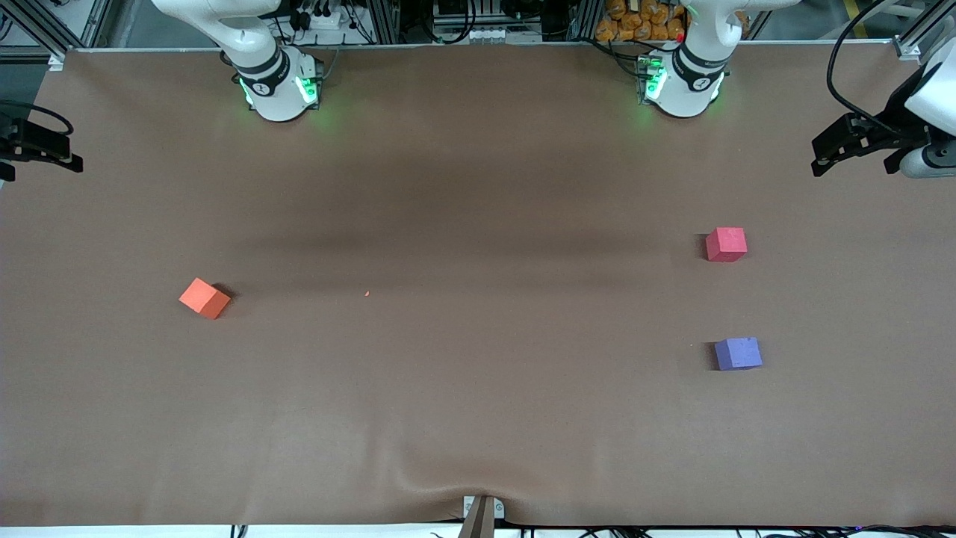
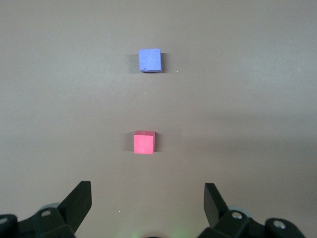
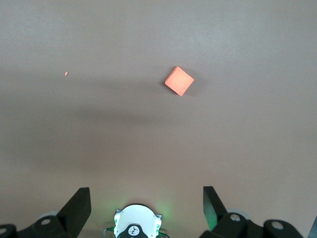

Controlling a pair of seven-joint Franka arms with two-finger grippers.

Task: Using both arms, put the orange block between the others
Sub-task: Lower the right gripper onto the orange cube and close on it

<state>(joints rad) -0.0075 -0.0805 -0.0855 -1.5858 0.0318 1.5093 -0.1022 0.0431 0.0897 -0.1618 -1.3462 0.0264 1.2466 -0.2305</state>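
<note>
The orange block [image 1: 205,297] lay on the brown table [image 1: 478,418] toward the right arm's end, turned cornerwise. The pinkish-red cube [image 1: 726,244] and the purple-blue cube [image 1: 738,353] sat well apart toward the left arm's end, the purple-blue one nearer the front camera. The left hand [image 2: 148,198] and right hand [image 3: 147,198] hung released, high over the table, grasping nothing.

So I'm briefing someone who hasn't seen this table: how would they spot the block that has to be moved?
Start at the brown table, at the right arm's end. The orange block sits there alone, turned corner-on. The pinkish-red block and purple block lie together at the left arm's end.
</note>
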